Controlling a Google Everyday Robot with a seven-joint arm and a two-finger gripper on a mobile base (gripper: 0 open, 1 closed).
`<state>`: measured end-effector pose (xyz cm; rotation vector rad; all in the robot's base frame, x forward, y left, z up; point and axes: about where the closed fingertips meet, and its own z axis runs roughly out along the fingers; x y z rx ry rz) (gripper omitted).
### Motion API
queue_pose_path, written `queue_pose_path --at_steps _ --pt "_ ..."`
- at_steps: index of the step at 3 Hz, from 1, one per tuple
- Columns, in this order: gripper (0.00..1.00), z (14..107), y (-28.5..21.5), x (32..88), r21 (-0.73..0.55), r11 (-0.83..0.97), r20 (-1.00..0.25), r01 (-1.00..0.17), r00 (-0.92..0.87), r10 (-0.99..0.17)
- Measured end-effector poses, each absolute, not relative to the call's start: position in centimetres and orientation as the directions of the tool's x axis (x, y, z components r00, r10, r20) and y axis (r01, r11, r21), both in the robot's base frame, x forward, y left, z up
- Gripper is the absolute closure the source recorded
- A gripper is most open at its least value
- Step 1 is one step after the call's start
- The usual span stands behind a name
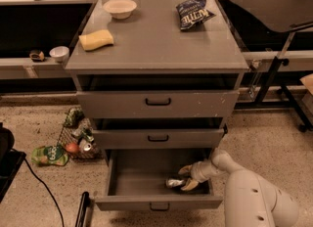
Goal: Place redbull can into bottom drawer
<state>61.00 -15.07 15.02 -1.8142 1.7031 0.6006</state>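
The bottom drawer (132,176) is pulled open, its front with the small black handle toward me. The redbull can (174,182) lies on its side on the drawer floor at the right, silver and blue. My gripper (186,178) reaches into the drawer from the right, just right of the can. Its fingers (185,170) are spread, one above the can's end and one beside it. The can rests on the drawer floor and is not clamped.
The two upper drawers (157,102) are slightly ajar. On the cabinet top sit a white bowl (120,8), a yellow sponge (96,39) and a dark blue chip bag (191,12). A wire basket with litter (77,139) sits on the floor at the left.
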Motion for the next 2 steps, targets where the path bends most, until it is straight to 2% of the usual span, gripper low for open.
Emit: queue_pose_path --at_steps 1,2 --pt "0.0 14.8 -15.1 61.4 -0.102 -0.024 -0.678 -0.994 0.088 -0.73" --pt "0.0 17.2 -16.6 62.0 -0.175 0.012 -0.683 -0.985 0.112 -0.722"
